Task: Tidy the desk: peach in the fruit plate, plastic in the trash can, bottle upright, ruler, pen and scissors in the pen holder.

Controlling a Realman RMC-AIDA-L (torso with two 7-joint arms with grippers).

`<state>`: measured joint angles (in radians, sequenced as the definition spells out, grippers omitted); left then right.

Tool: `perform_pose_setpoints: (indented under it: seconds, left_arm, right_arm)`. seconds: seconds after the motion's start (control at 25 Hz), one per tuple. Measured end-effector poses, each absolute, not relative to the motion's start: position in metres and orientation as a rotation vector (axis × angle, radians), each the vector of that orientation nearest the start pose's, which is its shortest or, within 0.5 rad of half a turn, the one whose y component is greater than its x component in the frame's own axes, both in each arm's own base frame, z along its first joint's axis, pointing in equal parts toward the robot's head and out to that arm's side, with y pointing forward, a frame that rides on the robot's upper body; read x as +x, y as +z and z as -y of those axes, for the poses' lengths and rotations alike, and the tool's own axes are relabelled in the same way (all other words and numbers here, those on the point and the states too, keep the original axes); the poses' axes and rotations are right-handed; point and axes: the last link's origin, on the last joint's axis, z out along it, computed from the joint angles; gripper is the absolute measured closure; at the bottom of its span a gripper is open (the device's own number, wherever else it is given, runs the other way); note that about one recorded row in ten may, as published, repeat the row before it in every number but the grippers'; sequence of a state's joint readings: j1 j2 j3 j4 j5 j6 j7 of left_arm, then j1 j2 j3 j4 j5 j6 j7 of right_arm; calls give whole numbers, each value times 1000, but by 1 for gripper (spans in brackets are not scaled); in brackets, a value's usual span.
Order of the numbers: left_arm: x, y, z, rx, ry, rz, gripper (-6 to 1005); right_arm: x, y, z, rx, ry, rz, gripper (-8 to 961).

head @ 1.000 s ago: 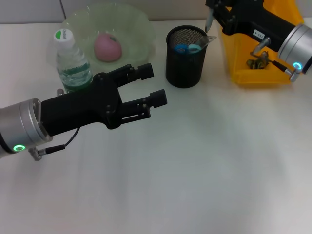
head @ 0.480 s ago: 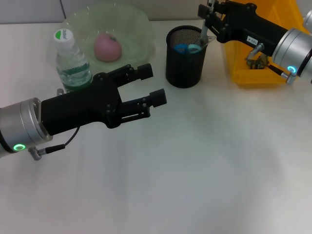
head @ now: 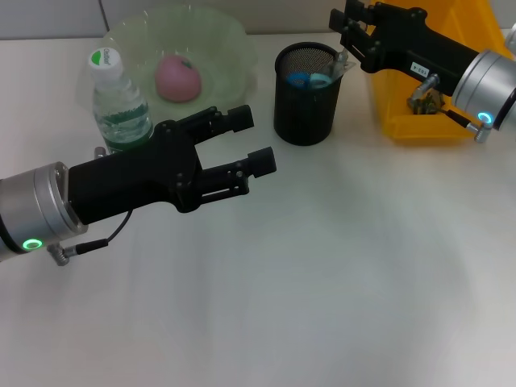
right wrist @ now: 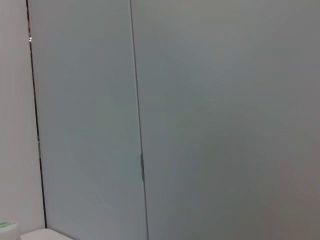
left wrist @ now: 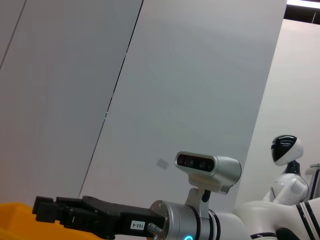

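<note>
A pink peach (head: 177, 78) lies in the pale green fruit plate (head: 230, 36) at the back left. In front of the plate a clear bottle (head: 119, 105) with a white cap stands upright. The black mesh pen holder (head: 306, 105) holds blue-handled scissors (head: 310, 79) and a clear ruler (head: 347, 68). My right gripper (head: 345, 34) hovers at the holder's far right rim, and a grey pen (head: 342, 58) shows just under it, dipping into the holder. Crumpled plastic (head: 425, 102) lies in the yellow trash can (head: 403, 129). My left gripper (head: 256, 139) hangs open and empty over the table near the bottle.
The right arm (left wrist: 100, 220) reaches across above the trash can's corner (left wrist: 12, 206), with another robot behind it. A white bottle cap (right wrist: 5, 227) peeks in before a grey wall. White tabletop (head: 339, 266) spreads in front.
My right gripper moved left and down to the pen holder's rim. The pen it carried upright now sits lower, mostly inside the holder. The left arm has not moved.
</note>
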<state>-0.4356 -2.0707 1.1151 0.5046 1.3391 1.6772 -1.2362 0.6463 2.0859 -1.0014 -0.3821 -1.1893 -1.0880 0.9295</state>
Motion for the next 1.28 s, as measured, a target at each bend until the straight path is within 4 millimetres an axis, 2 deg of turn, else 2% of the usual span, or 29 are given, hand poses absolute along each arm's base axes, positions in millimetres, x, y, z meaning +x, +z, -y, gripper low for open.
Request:
perform_pose_setpoints:
  seconds: [0.2,0.36,0.44,0.56,0.6,0.64,0.68,0.8,0.84,0.92,1.08,1.24,1.28]
  left_arm:
    - [-223,-18,-293,-2653,-1324,536,206]
    - [-224,-17,-293,-2647,-1325,538,205]
    - [-225,-17,-293,-2644,-1325,539,205]
    - [-225,-17,-293,-2640,-1327,541,205]
    - [-225,-16,-292,-2641,-1327,539,205]
    - [-224,-17,-291,-2658,-1322,525,205]
    - [-224,-17,-291,-2658,-1322,525,205]
    - [-223,-18,-290,-2680,-1314,509,205]
    - [-222,-17,-291,-2692,-1307,491,206]
    - [-222,-17,-291,-2691,-1307,487,206]
    - [-223,-12,-292,-2687,-1293,463,205]
    - [-224,-11,-291,-2703,-1273,446,205]
    - [-225,-11,-290,-2710,-1265,446,205]
  right_arm:
    - [225,-18,-401,-2217,901,-447,686]
    - [226,-9,-391,-2203,982,-416,675]
    - [232,1,-381,-2172,1045,-408,669]
    - [252,27,-359,-2054,1162,-409,664]
    - [259,36,-351,-2009,1195,-407,664]
    - [271,48,-335,-1951,1239,-399,664]
    - [271,48,-335,-1951,1239,-399,665]
    - [284,61,-311,-1931,1273,-387,664]
    - [290,67,-295,-1972,1283,-384,664]
    - [292,68,-288,-2007,1281,-382,658]
    - [293,62,-263,-2262,1200,-376,647]
    - [288,47,-247,-2458,1119,-334,439]
    - [288,47,-247,-2458,1119,-334,423]
